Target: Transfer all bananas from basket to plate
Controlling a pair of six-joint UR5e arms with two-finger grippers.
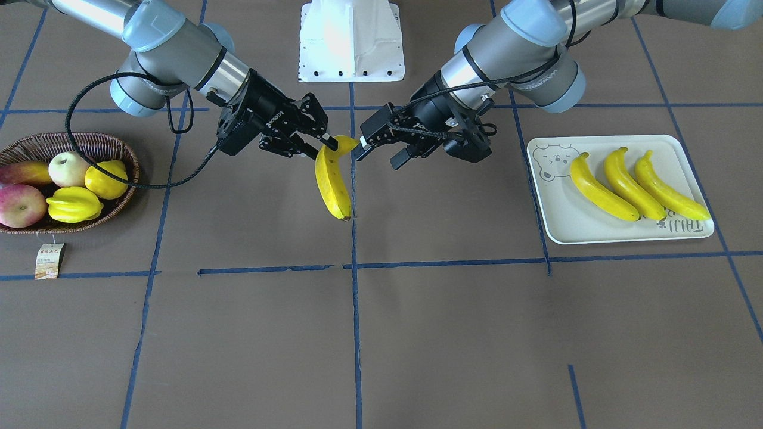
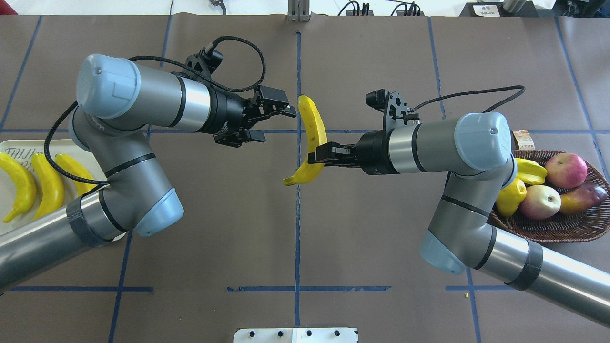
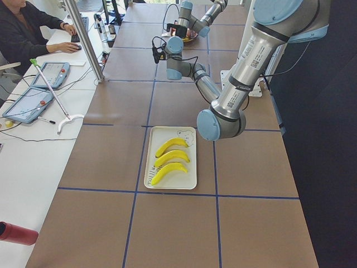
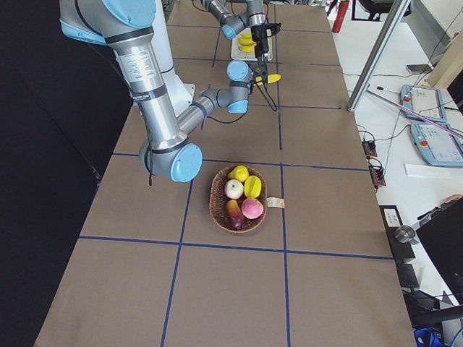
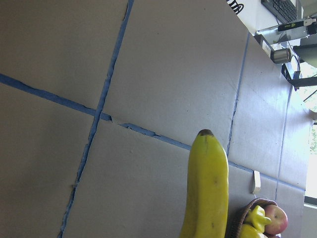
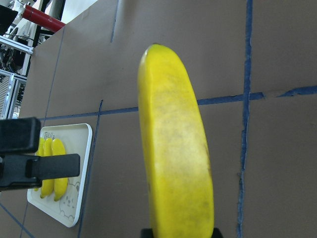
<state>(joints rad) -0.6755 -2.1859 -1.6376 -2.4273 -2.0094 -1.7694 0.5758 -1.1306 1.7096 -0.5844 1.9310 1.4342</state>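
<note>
One banana hangs in the air over the table's middle, my right gripper shut on its upper end. Seen from overhead, that gripper clamps the banana near its robot-side end. My left gripper is open beside the banana's other end, and no finger of it is closed on the fruit. Three bananas lie side by side on the plate. The basket holds other fruit and no banana shows in it. The left wrist view shows the held banana and part of the fruit basket.
In the basket lie two apples, a lemon, a starfruit and a reddish fruit. Its paper tag lies on the table. The white robot mount is at the back. A person sits at a side desk.
</note>
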